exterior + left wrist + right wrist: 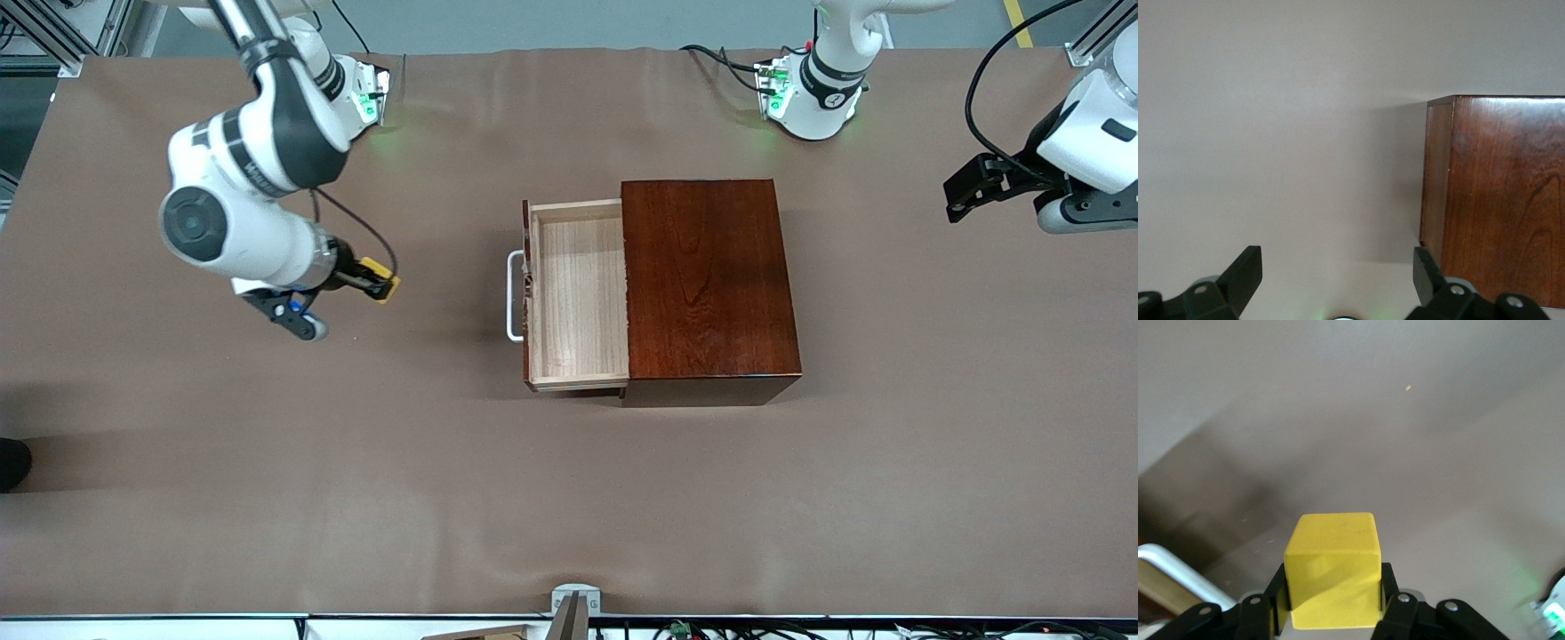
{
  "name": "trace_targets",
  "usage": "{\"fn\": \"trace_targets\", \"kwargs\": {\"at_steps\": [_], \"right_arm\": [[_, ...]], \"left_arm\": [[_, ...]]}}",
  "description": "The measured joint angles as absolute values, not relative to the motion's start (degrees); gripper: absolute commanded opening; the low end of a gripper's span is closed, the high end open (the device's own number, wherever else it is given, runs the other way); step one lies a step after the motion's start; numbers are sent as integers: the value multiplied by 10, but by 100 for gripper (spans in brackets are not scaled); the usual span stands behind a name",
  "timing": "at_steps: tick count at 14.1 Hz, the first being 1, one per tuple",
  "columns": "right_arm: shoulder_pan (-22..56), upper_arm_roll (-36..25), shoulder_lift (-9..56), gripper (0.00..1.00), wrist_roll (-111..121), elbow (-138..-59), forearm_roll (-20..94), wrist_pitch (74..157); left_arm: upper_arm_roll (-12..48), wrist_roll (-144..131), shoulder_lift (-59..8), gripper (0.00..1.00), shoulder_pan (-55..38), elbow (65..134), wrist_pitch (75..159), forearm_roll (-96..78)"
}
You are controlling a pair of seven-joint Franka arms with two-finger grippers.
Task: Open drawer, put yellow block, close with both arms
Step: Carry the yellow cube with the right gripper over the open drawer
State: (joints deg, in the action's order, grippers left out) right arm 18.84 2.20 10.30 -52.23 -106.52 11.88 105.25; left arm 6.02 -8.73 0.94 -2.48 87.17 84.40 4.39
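Note:
The drawer (578,293) stands pulled out of the reddish-brown wooden box (707,280) toward the right arm's end, its light-wood tray bare. Its white handle (514,296) faces my right gripper (384,284), which hangs over the table a short way from that handle. This gripper is shut on the yellow block (386,283). The right wrist view shows the yellow block (1333,567) clamped between both fingers, with the handle (1178,570) at the picture's edge. My left gripper (958,200) waits open over the left arm's end of the table, away from the box (1498,200), with nothing between its fingers (1248,267).
Brown cloth covers the whole table (267,462). The arms' bases (813,89) stand along the edge farthest from the front camera. A small grey bracket (573,600) sits at the nearest edge.

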Motion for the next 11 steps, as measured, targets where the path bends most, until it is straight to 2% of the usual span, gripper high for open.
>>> {"fn": "trace_targets", "kwargs": {"at_steps": [8, 11], "right_arm": [[245, 22, 127, 0, -697, -998, 193, 1054], [289, 22, 162, 0, -815, -953, 193, 1063]], "left_arm": [[61, -85, 13, 100, -23, 871, 849, 44], [61, -85, 15, 100, -22, 870, 849, 44]]}}
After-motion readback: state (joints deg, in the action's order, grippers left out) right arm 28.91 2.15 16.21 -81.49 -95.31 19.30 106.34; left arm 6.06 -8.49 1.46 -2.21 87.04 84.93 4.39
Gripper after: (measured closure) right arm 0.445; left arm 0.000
